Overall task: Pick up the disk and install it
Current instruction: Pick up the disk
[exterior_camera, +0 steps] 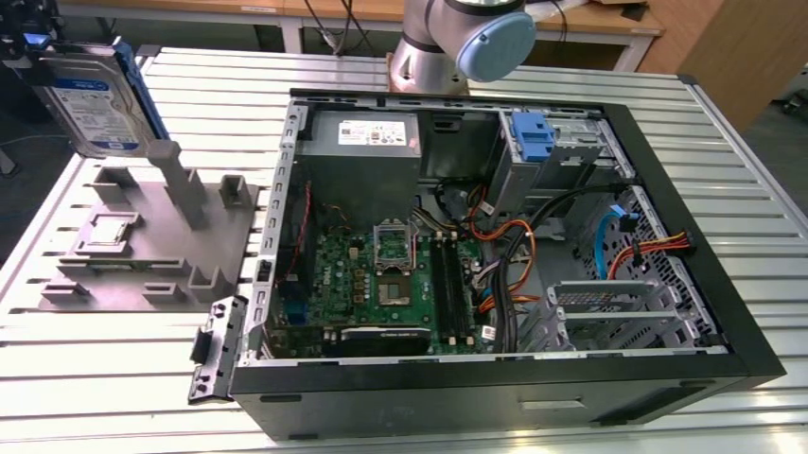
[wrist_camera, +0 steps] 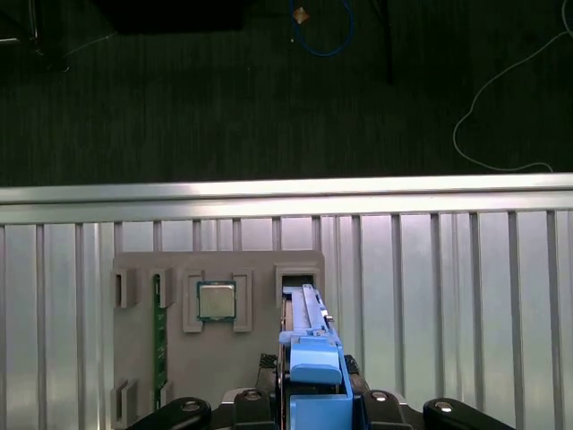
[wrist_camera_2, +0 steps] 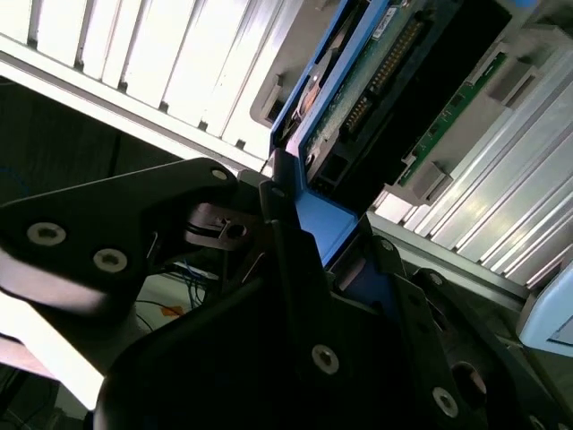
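Note:
The disk (exterior_camera: pixel 91 102) is a silver hard drive with a white-and-blue label and a blue carrier frame. It hangs upright at the exterior view's far left, above the grey fixture plate (exterior_camera: pixel 139 236). My gripper (exterior_camera: pixel 38 43) is shut on its upper end. In the first wrist view the disk (wrist_camera: pixel 309 345) appears edge-on, over an empty slot (wrist_camera: pixel 298 278) in the fixture, with my gripper (wrist_camera: pixel 313 399) around its blue end. The second wrist view looks along the disk's green circuit-board side (wrist_camera_2: pixel 376 81), and the black fingers (wrist_camera_2: pixel 286 242) clamp the blue frame.
An open computer case (exterior_camera: pixel 272 218) lies on the slatted metal table (exterior_camera: pixel 127 378). Inside it are a grey power-supply box (exterior_camera: pixel 366 137), a motherboard (exterior_camera: pixel 378 284), loose cables (exterior_camera: pixel 518 246), an upright blue latch (exterior_camera: pixel 536 142) and a metal drive cage (exterior_camera: pixel 619 312). The fixture holds a processor chip (wrist_camera: pixel 216 301) and a green memory stick (wrist_camera: pixel 159 340).

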Available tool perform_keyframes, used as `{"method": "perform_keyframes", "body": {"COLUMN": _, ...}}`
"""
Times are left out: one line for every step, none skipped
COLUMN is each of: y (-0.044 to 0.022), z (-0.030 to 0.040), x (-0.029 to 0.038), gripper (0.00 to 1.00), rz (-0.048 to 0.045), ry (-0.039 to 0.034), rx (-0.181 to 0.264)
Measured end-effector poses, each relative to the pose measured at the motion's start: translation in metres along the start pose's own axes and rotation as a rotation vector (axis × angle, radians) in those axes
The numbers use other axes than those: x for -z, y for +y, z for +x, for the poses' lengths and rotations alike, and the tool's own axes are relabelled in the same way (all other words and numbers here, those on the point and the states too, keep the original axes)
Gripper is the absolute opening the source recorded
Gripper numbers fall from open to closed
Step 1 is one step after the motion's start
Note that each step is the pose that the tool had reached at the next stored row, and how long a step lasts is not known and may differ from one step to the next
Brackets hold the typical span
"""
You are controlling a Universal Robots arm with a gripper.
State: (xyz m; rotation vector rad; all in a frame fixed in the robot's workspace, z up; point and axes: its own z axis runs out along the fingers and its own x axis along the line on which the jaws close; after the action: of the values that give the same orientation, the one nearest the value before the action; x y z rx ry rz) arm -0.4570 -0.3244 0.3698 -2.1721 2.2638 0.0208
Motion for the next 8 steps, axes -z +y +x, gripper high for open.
{"method": "perform_keyframes", "body": {"y": 0.0000, "z": 0.0000, "x": 0.0001, "gripper": 0.37, "rz": 0.0001, "ry": 0.0000, "rx": 0.000}}
{"method": "perform_keyframes", "body": {"y": 0.0000, "z": 0.0000, "x": 0.0002, "gripper": 0.37, "rz": 0.0001, "ry": -0.0001, "rx": 0.000}}
{"method": "perform_keyframes", "body": {"y": 0.0000, "z": 0.0000, "x": 0.0004, "gripper": 0.37, "rz": 0.0001, "ry": -0.0001, "rx": 0.000}}
{"method": "perform_keyframes", "body": {"y": 0.0000, "z": 0.0000, "x": 0.0005, "gripper": 0.37, "rz": 0.0001, "ry": 0.0000, "rx": 0.000}}
{"method": "perform_keyframes", "body": {"y": 0.0000, "z": 0.0000, "x": 0.0007, "gripper": 0.37, "rz": 0.0001, "ry": 0.0000, "rx": 0.000}}
{"method": "perform_keyframes", "body": {"y": 0.0000, "z": 0.0000, "x": 0.0008, "gripper": 0.37, "rz": 0.0002, "ry": -0.0001, "rx": 0.000}}
{"method": "perform_keyframes", "body": {"y": 0.0000, "z": 0.0000, "x": 0.0010, "gripper": 0.37, "rz": 0.0001, "ry": -0.0001, "rx": 0.000}}
{"method": "perform_keyframes", "body": {"y": 0.0000, "z": 0.0000, "x": 0.0012, "gripper": 0.37, "rz": 0.0000, "ry": 0.0000, "rx": 0.000}}
